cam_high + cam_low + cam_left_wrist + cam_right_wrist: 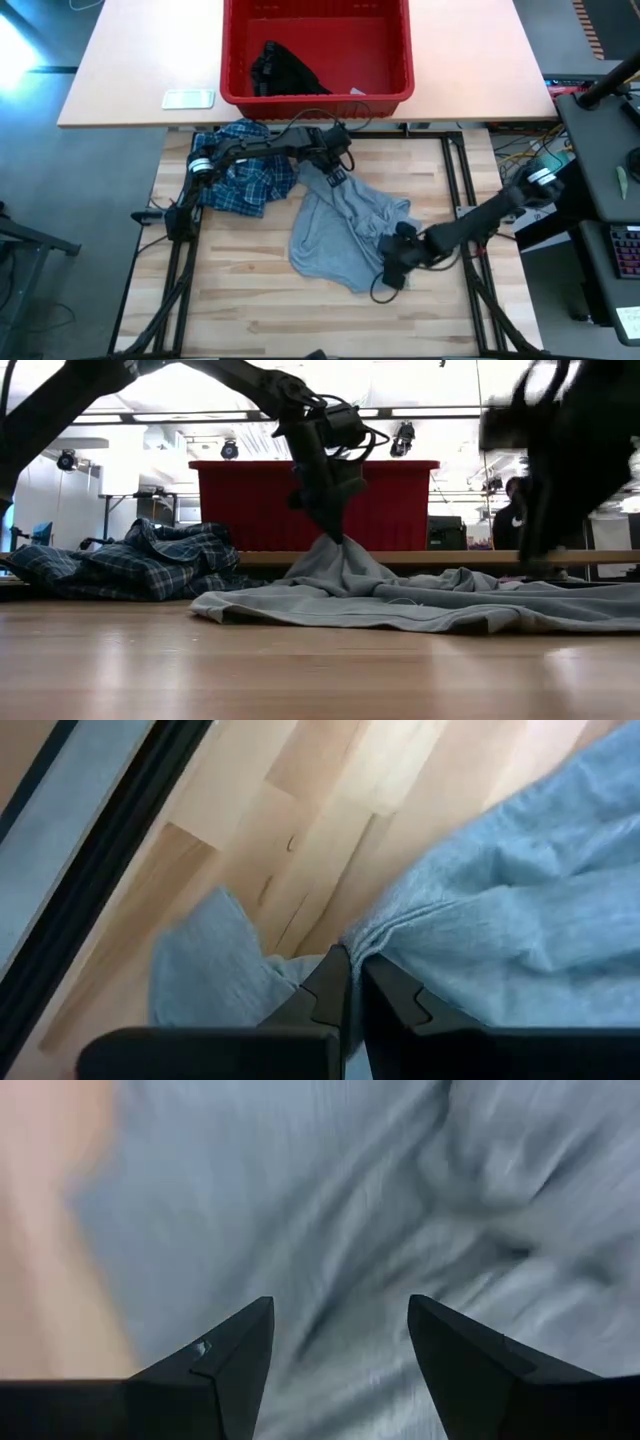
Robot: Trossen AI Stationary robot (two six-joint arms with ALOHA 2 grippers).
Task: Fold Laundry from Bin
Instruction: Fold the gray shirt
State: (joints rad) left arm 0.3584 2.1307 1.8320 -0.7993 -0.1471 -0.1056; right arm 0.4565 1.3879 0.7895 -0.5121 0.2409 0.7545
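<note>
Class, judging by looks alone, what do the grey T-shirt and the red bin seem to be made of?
Light grey T-shirt: soft matte knit fabric, probably cotton jersey; it drapes, wrinkles and tents where the left gripper pinches it. Red rectangular bin: rigid moulded plastic, slightly glossy; solid straight walls, thick rim.

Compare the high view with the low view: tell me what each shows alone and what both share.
Only the high view shows the small black garment lying inside the bin, and the right gripper open at the grey T-shirt's edge. Only the low view shows the T-shirt pulled up into a peak under the left gripper. Both show the plaid shirt heaped beside the T-shirt, and the left gripper shut on it.
</note>
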